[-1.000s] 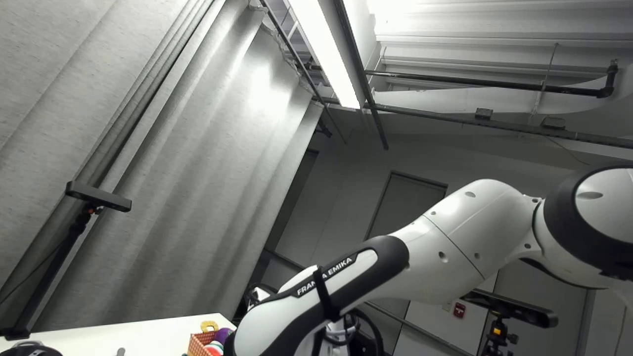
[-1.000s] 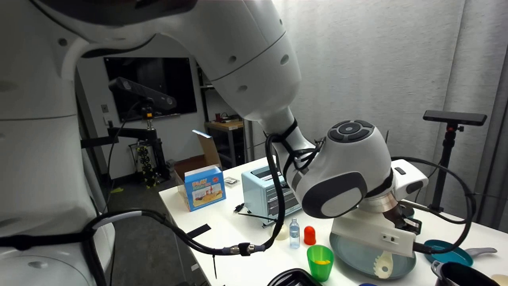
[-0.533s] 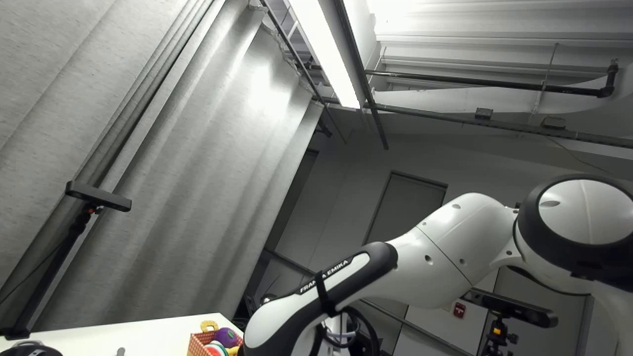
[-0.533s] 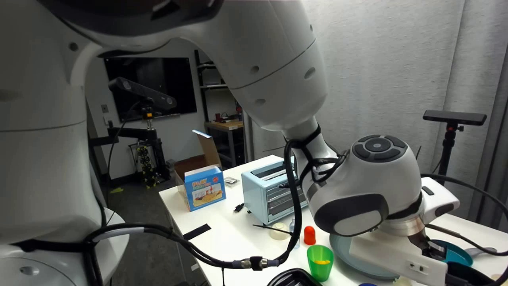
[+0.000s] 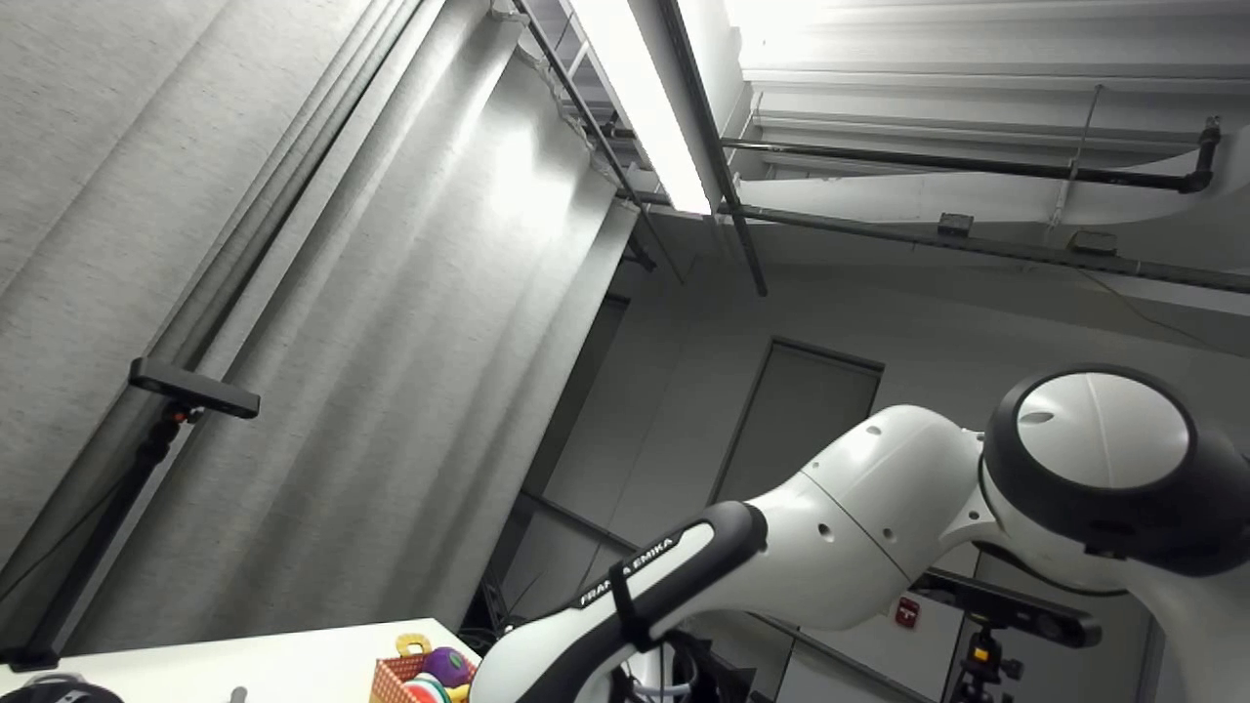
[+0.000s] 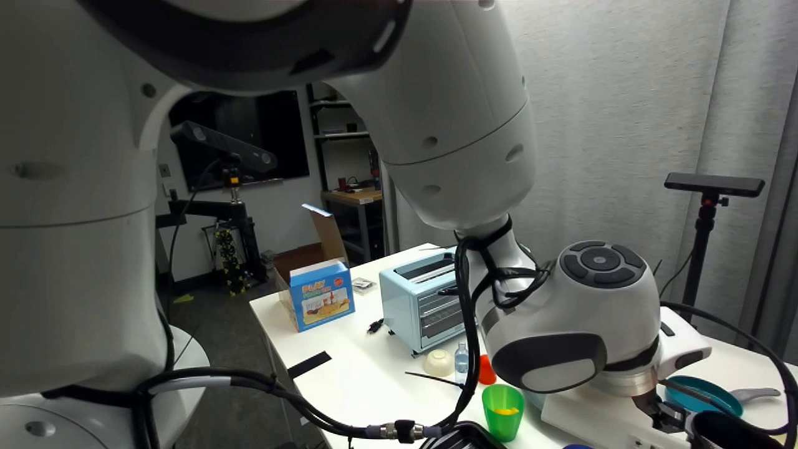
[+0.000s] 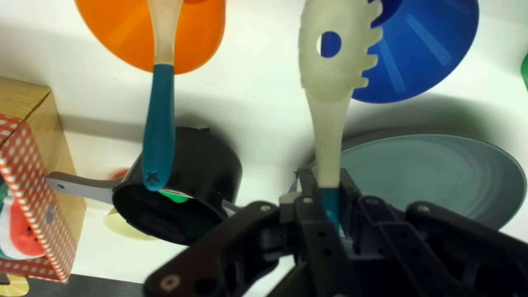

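In the wrist view, the gripper (image 7: 328, 185) holds a cream, teal-handled pasta server (image 7: 328, 119), pinched where neck meets handle, above the counter (image 7: 255, 95). The server's long axis points away from the counter edge by the checked basket (image 7: 24, 165), toothed head at the far end.

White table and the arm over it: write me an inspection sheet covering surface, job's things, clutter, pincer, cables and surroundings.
Surface: white table, black strip on it.
Job's things: pasta server, its tip cut off in the wrist view.
Clutter: black pot, blue-grey plate, second teal-handled utensil, green cup, toaster oven.
Pincer: closed on the pasta server, where cream meets teal.
Cables: black cable looped along the arm; black plug lying on the table.
Surroundings: grey curtain in both exterior views, stand-mounted camera.
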Controlling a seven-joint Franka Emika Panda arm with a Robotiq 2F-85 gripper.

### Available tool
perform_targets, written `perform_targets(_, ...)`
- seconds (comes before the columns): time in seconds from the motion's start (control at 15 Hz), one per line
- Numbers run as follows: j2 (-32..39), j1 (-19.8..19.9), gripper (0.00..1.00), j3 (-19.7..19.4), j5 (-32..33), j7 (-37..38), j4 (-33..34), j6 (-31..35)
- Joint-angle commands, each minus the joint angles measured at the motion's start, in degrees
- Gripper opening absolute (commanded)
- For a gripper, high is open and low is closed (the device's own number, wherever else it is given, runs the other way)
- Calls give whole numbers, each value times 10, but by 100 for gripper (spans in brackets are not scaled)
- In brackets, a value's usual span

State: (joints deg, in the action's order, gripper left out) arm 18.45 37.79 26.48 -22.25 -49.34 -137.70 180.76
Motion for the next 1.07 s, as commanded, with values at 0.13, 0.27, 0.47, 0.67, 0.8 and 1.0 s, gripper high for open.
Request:
perform_targets(0.13, 14, -1, 4, 12, 1, -3, 9, 6)
perform_targets(0.27, 20, -4, 4, 11, 2, -1, 10, 6)
perform_targets(0.47, 28, -16, 4, 5, 4, 2, 10, 6)
perform_targets(0.67, 35, -31, 4, -3, 7, 4, 9, 5)
perform_targets(0.8, 39, -39, 4, -6, 8, 4, 10, 5)
perform_targets(1.0, 44, -51, 4, -13, 10, 3, 12, 4)
